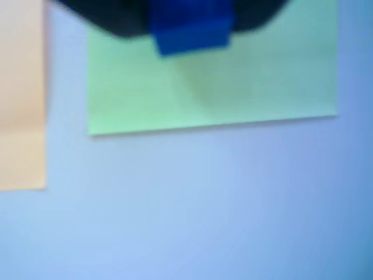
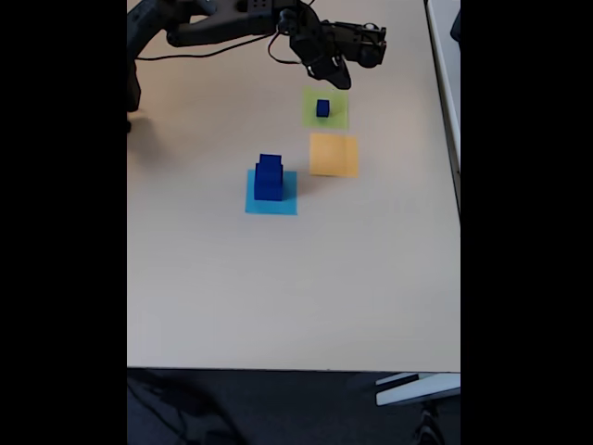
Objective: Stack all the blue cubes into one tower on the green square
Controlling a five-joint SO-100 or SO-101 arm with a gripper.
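Plainly the small cube [image 2: 322, 108] on the green square [image 2: 338, 119], just below the fingers [image 2: 339, 78], looks light, stiff and smooth-sided, best pinched across flat opposite faces; their spread I cannot tell.

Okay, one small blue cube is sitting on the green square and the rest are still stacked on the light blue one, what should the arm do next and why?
Probably swing the gripper toward the stack on the light blue square for another cube. A small cube sits alone on the green square, and the arm hovers just beyond it. Whether its jaws are open, I cannot tell.
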